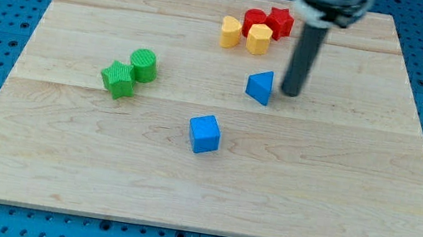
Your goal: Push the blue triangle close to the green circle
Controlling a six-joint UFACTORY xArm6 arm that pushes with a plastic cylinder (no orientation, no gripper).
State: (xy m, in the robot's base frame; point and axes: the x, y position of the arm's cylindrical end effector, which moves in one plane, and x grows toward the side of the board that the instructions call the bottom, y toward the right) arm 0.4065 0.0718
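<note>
Blue triangle (260, 87): right of centre on the wooden board (62, 163), resting flat. My tip (290, 92): just right of the blue triangle, very close, contact not discernible; a bare rod with nothing to grasp, holding nothing. Green circle (143, 65): left part of the board, well apart from the triangle, touching the green star (118, 79) on its near-left. Blue cube (204, 133): nearer, centre. Two yellow blocks (244, 35) and two red blocks (268, 22): clustered at the far side.
</note>
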